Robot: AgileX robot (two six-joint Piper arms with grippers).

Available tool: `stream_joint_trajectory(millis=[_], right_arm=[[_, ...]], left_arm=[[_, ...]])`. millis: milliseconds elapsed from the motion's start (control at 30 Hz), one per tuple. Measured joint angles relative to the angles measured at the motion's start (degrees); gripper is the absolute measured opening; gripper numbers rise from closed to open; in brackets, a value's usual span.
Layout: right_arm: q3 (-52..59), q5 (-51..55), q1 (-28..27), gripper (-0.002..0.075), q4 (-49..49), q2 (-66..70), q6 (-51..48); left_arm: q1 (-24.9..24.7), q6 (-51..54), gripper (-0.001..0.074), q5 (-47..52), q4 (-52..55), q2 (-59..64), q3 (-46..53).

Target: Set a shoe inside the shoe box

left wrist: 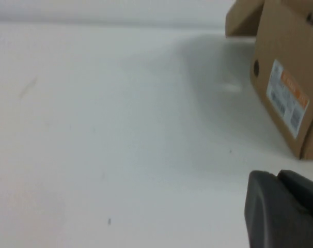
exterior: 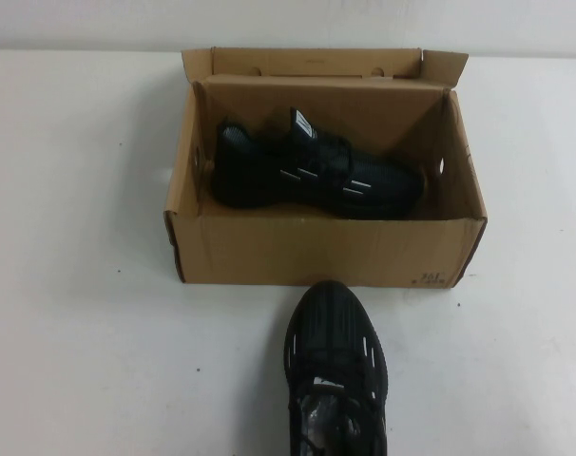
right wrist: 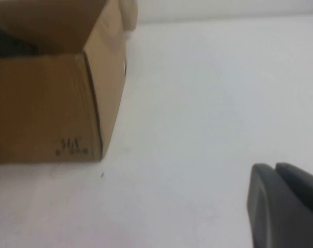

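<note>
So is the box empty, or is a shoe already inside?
Not empty: the shoe box holds one black sneaker on its side. The shoe sits outside on the table, toe toward the box.

Two shoes, one box, two grippers.
One black sneaker (exterior: pixel 316 171) lies inside the single cardboard shoe box (exterior: pixel 316 249); a second black shoe (exterior: pixel 336 366) sits on the one white table (exterior: pixel 79 285) just outside it. One dark finger each of the left gripper (left wrist: pixel 280 209) and right gripper (right wrist: pixel 283 204) shows, possibly two.
</note>
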Motion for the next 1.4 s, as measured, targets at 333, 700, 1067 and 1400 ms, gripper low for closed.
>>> stream_joint_trajectory(millis=[333, 700, 1067, 1400], right_arm=[[0.0, -31.7, 0.0, -0.0016, 0.6, 0.0, 0.0], [0.0, -46.0, 0.0, -0.0016, 1.0, 0.0, 0.0], [-13.2, -57.7, 0.0, -0.0017, 2.5, 0.0, 6.3], [-40.3, -18.5, 0.0, -0.0016, 3.9, 9.5, 10.1]], left_arm=[[0.0, 0.6, -0.0001, -28.6, 0.0, 0.0, 0.0], [0.0, -1.1, -0.0001, -44.6, -0.7, 0.0, 0.1], [0.0, -8.2, -0.0001, -58.5, -7.1, -0.2, -7.6], [0.0, -8.2, -0.0001, -35.4, -6.9, 9.1, -30.9]])
